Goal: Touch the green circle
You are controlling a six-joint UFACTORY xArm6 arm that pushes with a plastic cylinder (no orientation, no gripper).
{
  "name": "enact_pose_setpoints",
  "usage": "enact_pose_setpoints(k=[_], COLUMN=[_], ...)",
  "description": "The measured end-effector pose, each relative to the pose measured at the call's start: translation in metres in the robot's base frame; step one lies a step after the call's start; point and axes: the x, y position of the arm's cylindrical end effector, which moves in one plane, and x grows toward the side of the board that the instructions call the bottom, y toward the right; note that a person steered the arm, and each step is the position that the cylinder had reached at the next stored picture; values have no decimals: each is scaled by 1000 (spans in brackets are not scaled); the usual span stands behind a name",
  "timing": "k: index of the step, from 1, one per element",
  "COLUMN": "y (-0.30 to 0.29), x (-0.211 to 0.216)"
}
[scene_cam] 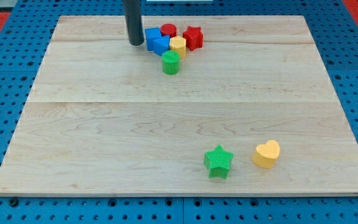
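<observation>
1. My tip (pixel 135 43) rests on the wooden board (pixel 104 124), just left of the blue blocks (pixel 156 41); it has no jaws.
2. The green circle (pixel 171 63) sits below the cluster, near the view's top, apart from my tip.

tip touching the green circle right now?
No: my tip sits at the blue blocks' left edge, up and left of the green circle, with bare board between.

The green circle (pixel 171 63) is a short round block — a small cylinder standing upright on its flat base, its round top face up. It lies on the wooden board (pixel 104 124) near that board's top edge, a little left of the middle — resting flat, not tipped.
</observation>
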Motion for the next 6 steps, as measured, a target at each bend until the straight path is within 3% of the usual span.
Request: enact_pose_setpoints(k=[1, 2, 6], y=[-28, 32, 79], x=[57, 90, 83])
